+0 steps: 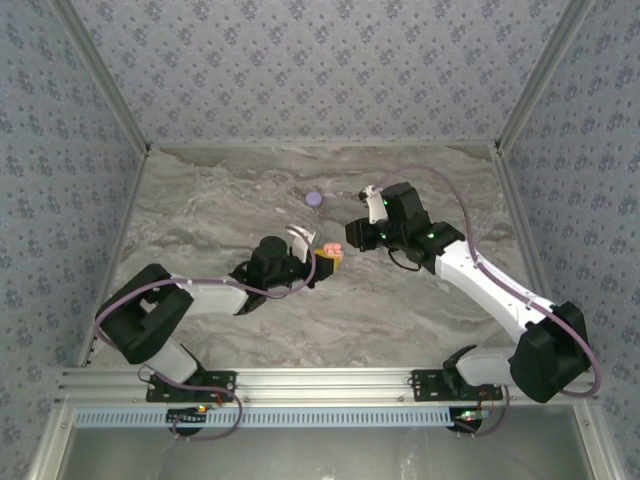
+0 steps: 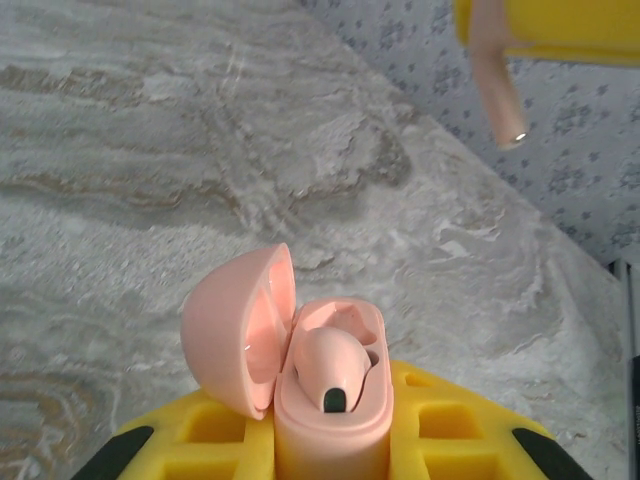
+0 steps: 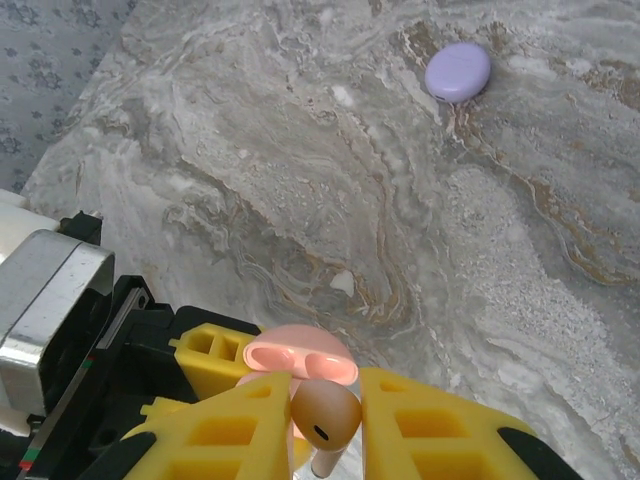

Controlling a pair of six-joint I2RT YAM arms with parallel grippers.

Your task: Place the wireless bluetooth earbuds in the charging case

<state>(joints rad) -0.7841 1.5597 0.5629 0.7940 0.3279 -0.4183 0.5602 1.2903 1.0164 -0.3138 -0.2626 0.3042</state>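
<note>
Left fingers [image 2: 470,415] clamp open case [image 2: 330,425], earbud [image 2: 328,362] seated; right fingers [image 3: 430,420] pinch second earbud [image 3: 325,418]

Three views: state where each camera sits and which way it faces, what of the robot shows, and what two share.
Top external: above and behind, looking down on the table; left arm and right arm show.
Left wrist: looks past left fingers, which grip the open charging case, across the table.
Right wrist: looks down past right fingers, which pinch an earbud.
Shared: both wrist views show the charging case and that earbud.
</note>
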